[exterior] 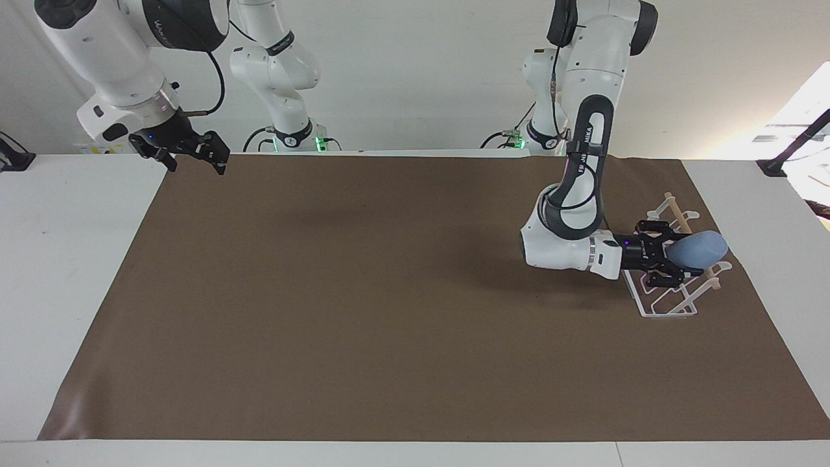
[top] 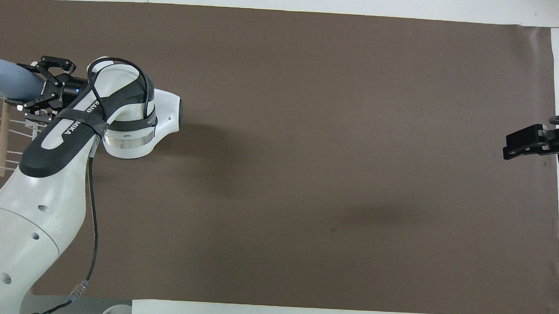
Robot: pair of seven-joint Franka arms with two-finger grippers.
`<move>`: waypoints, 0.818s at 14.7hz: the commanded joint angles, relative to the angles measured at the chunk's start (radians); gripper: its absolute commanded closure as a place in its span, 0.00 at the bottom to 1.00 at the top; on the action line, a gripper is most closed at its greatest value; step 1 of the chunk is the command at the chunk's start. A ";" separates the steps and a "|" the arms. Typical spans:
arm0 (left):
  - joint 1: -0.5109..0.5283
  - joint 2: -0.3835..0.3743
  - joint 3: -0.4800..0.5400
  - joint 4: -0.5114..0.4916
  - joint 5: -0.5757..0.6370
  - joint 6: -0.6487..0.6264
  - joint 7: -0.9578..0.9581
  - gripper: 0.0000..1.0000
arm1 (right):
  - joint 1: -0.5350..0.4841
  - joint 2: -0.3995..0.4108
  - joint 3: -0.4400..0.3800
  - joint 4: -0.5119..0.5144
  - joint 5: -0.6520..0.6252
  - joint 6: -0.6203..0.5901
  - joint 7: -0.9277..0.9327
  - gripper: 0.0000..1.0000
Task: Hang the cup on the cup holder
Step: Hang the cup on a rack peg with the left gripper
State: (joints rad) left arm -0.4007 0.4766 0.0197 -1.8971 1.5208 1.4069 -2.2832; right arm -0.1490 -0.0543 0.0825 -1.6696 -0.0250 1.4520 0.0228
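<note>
Light-blue plastic is held sideways over white wire: the cup (exterior: 699, 250) is gripped at its wider end by the left tool (exterior: 668, 261), its fingers closed around it, with the narrower closed base pointed toward the left arm's end of the tabletop (exterior: 65, 272). The cup is carried low over the cup holder (exterior: 674, 285), which stands on the brown mat (exterior: 389, 311) at that same end, and appears to be lined up with the slanted prongs just under the wooden rod (exterior: 690, 243); whether a prong is already inside cannot be told. The right tool (exterior: 188, 152) is kept raised over the mat's edge at the right arm's end, waiting, jaws seemingly parted and nothing held.
</note>
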 commanded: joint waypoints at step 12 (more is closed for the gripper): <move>-0.001 0.013 -0.009 0.035 -0.004 0.032 0.004 0.00 | 0.000 -0.021 0.003 -0.024 -0.001 -0.002 -0.021 0.00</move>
State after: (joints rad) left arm -0.4003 0.5136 0.0125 -1.8786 1.5208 1.4203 -2.3094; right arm -0.1459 -0.0551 0.0842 -1.6728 -0.0249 1.4520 0.0227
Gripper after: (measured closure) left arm 0.000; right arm 0.000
